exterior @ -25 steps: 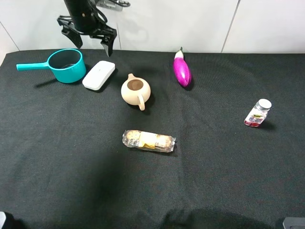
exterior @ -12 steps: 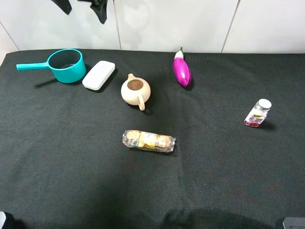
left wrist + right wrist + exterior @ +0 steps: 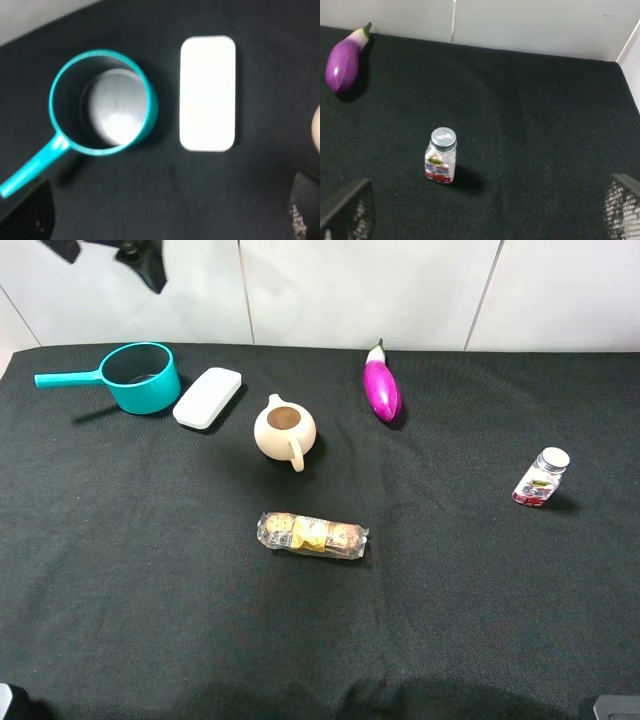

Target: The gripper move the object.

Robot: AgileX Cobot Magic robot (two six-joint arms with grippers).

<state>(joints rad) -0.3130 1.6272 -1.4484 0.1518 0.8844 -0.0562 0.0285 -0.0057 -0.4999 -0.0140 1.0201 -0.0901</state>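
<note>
— On the black cloth [image 3: 120,570]: teal saucepan [image 3: 140,377], cream teapot [image 3: 285,430], purple eggplant [image 3: 381,387].
— Further forward?
— Wrapped snack roll [image 3: 312,535] near the middle; small bottle [image 3: 541,477] at right, label perhaps red, too small to read.

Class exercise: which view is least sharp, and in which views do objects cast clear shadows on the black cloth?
Left wrist view: softly blurred, the white case overexposed and featureless. Right wrist view: sharp, the bottle throwing a distinct shadow. Exterior high view: crisp, soft shadow beside the teapot.
</note>
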